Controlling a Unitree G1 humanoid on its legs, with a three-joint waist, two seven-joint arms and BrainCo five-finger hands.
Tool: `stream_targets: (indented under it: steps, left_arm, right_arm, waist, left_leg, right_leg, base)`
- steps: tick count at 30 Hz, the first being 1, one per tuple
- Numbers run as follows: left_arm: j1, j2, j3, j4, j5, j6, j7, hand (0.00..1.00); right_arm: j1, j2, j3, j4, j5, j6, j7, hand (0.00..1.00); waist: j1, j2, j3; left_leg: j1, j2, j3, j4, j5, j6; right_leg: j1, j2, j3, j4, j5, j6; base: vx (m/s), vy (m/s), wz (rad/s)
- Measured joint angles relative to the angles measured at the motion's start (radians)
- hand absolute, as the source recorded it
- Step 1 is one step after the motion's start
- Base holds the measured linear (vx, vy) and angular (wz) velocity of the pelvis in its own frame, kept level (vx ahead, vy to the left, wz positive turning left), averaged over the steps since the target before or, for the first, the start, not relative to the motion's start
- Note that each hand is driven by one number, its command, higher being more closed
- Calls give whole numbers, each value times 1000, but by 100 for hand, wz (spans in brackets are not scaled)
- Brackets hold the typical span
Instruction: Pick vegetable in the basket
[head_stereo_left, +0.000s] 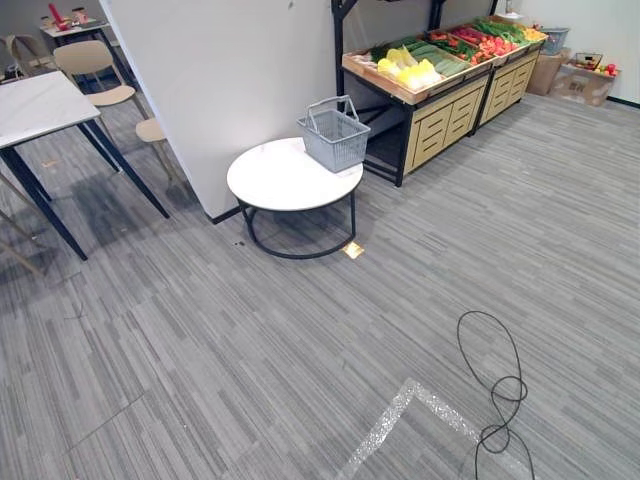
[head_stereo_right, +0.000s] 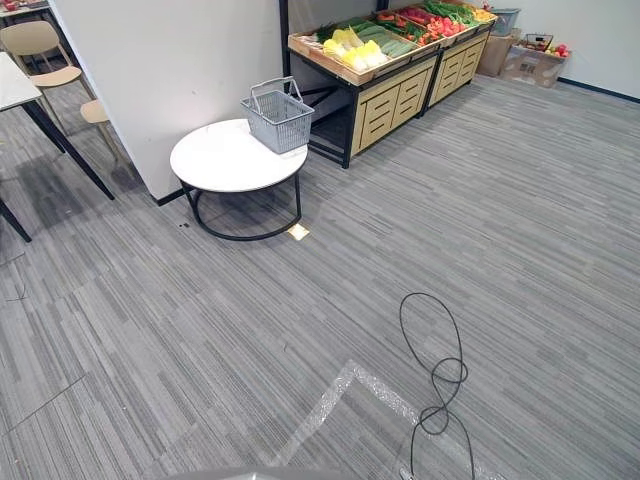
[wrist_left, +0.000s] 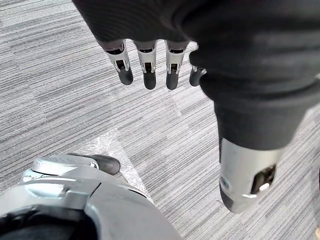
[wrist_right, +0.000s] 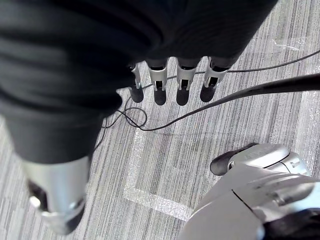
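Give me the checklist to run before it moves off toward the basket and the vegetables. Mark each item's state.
1. Basket upright on the round white table: ok.
2. Basket has room: nothing seen inside it, ok.
3. Vegetables laid out on the wooden stand behind the table: ok.
4. Left hand free, fingers straight, holding nothing: ok.
5. Right hand free, fingers straight, holding nothing: ok.
6. Basket and stand within reach: not ok, a wide stretch of floor lies between the robot and the table.
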Motion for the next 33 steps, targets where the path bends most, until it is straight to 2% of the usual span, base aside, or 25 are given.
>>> stream_targets:
  steps: [2, 3, 4, 6, 7, 8, 9, 16, 33]
  left_arm:
    - [-3, -1, 6, 1, 0, 0, 0, 0]
    - [-3, -1, 7, 0, 0, -2, 0, 0]
    - [-3, -1, 7, 0, 0, -2, 0, 0]
    - [-5, -1, 7, 0, 0, -1, 1, 0]
    - [-5, -1, 7, 0, 0, -2, 1, 0]
    - [-6, -1, 8, 0, 0, -2, 1, 0]
    - [-6, -1, 8, 0, 0, -2, 1, 0]
    - [-5, -3, 7, 0, 0, -7, 8, 0]
    - [-7, -2, 16, 0, 1, -7, 2, 0]
  right_arm:
    - [-7, 5, -21, 4, -3, 0, -3, 0]
    - [-7, 7, -26, 4, -3, -1, -5, 0]
    - [-8, 8, -28, 4, -3, -1, -7, 0]
    - [-10, 8, -28, 4, -3, -3, -8, 0]
    - [-11, 8, -28, 4, -3, -4, -8, 0]
    - [-11, 9, -28, 4, -3, -7, -9, 0]
    - [-11, 9, -28, 4, -3, -7, -9, 0]
    - [-7, 11, -27, 0, 3, -13, -15, 0]
    - [-5, 17, -30, -3, 38, -13, -15, 0]
  waist:
    - [-1, 3, 6]
    - [0, -8, 16]
    - [0, 2, 12]
    - [0, -8, 21]
    - [0, 3, 17]
    - [0, -9, 24]
    - [0, -2, 22]
    - [0, -8, 26]
    - [1, -14, 32]
  left_leg:
    - [11, 2, 2, -12, 9, -14]
    - [16, 2, 2, -14, 10, -16]
    - [20, 2, 2, -16, 10, -16]
    - [20, 2, 2, -22, 11, -17]
    - [21, 2, 2, -23, 13, -18]
    - [21, 2, 2, -25, 15, -15]
    - [22, 2, 2, -25, 16, -14]
    - [32, 5, 2, -50, 32, -10]
    - [34, 12, 35, -51, 25, -20]
  right_leg:
    - [12, 1, -1, -16, 12, 19]
    - [19, 1, -2, -21, 13, 21]
    - [21, 1, -2, -24, 13, 21]
    - [20, 2, -3, -24, 15, 18]
    - [20, 2, -4, -24, 16, 16]
    - [19, 2, -6, -24, 17, 16]
    - [19, 2, -8, -24, 17, 16]
    - [19, 5, -17, -29, 18, 13]
    - [33, 14, -5, -61, 30, 2]
  base:
    - [11, 0, -2]
    - [3, -5, -4]
    - [0, 0, 0]
    - [0, 0, 0]
    - [0, 0, 0]
    - [-36, -13, 2]
    - [-49, -14, 3]
    - [-10, -4, 1]
    - [5, -11, -2]
